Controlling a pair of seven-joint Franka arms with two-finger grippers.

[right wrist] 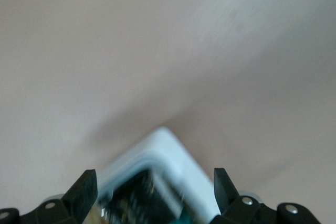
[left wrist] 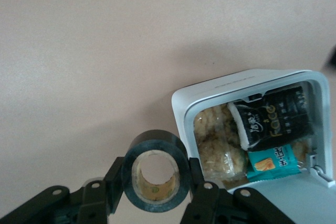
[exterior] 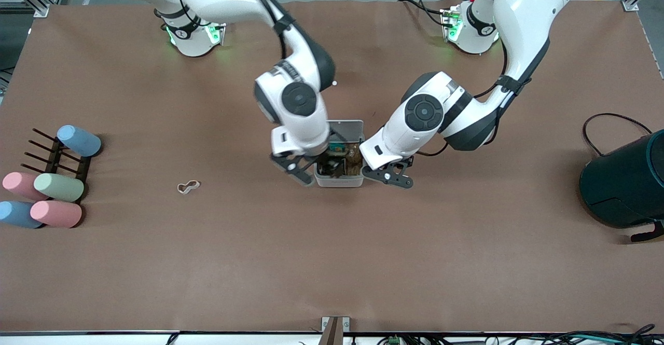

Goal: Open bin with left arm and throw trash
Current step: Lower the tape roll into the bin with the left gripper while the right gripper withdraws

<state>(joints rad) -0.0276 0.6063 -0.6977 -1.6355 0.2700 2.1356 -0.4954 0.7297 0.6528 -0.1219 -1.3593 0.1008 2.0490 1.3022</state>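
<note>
At table centre the bin (exterior: 339, 180) stands open, its lid (exterior: 346, 127) raised on the edge farther from the front camera, a black wrapper (left wrist: 275, 119) inside. The tape roll (left wrist: 155, 170) is clamped in the left gripper (left wrist: 155, 195) just beside the bin, its hole facing the wrist camera. The right gripper (exterior: 290, 167) is held with fingers wide apart, seemingly over the bin's rim; the rubber band (exterior: 188, 187) lies toward the right arm's end.

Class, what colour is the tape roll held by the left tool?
Black, with a beige core; tape roll, left wrist view.

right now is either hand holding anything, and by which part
The left hand holds the black tape roll, fingers pinching its outer rim on two sides, beside the open bin. The right hand is open over the bin, holding nothing.
</note>
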